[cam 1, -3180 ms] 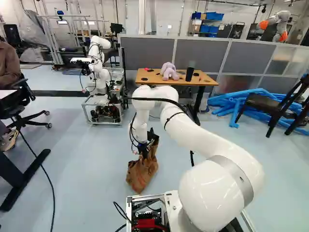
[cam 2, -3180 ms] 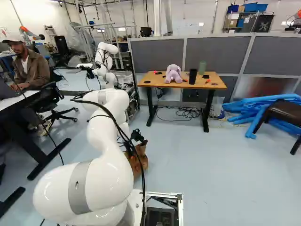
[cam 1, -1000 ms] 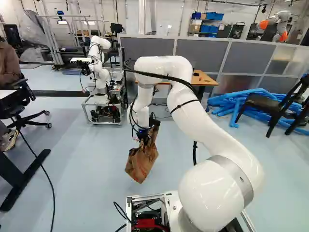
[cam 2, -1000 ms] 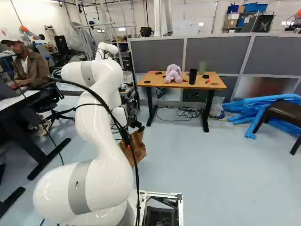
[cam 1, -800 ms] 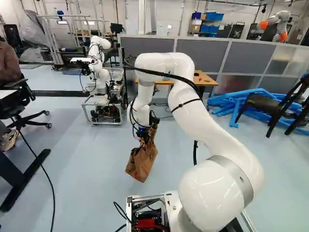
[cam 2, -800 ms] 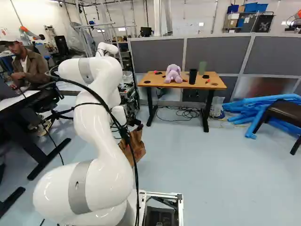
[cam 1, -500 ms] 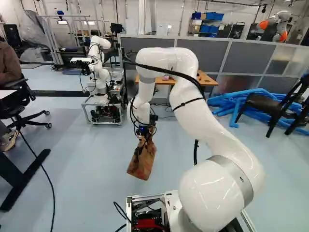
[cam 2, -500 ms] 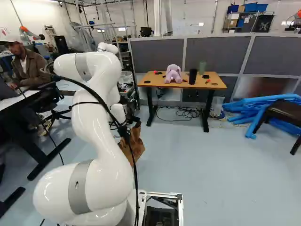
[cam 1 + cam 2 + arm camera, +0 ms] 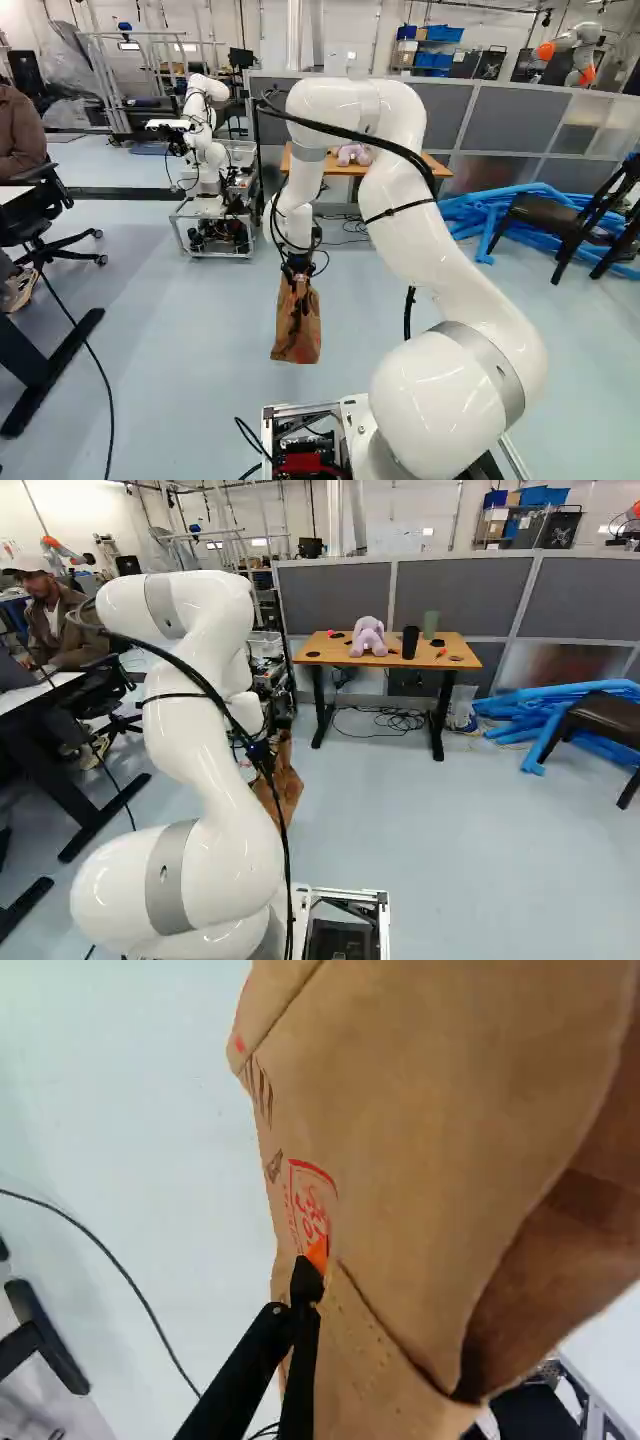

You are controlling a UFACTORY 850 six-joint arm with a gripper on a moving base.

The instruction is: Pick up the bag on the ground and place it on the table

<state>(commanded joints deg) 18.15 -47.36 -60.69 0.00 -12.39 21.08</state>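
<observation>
In the left base view the bag [image 9: 297, 330] hangs upright off the floor below the gripper [image 9: 298, 274], its long axis running from twelve to six o'clock, its gathered top at twelve and its wider bottom at six. The claw is pinching the paper near the top. In the wrist view one black finger and a bit of its orange pad [image 9: 318, 1252] show against the paper beside a red mark; the other finger is hidden by the bag. A loose fold there shows the darker inside. In the right base view the arm and cables cover part of the bag, and the claw is hard to make out.

The arm [image 9: 395, 200] climbs from its base toward eleven o'clock in the left base view, bends over at the top and drops its forearm toward six.

From the bag, the table [image 9: 330, 652] stands well apart, beyond it at about one o'clock, partly hidden by the arm in the left base view. On it are a lilac stuffed toy [image 9: 368, 637], a black cup [image 9: 410, 642] and a green cup [image 9: 430, 625]. Another robot [image 9: 205, 155] is at eleven o'clock in the left base view, and blue tubes [image 9: 480, 210] lie at two.
</observation>
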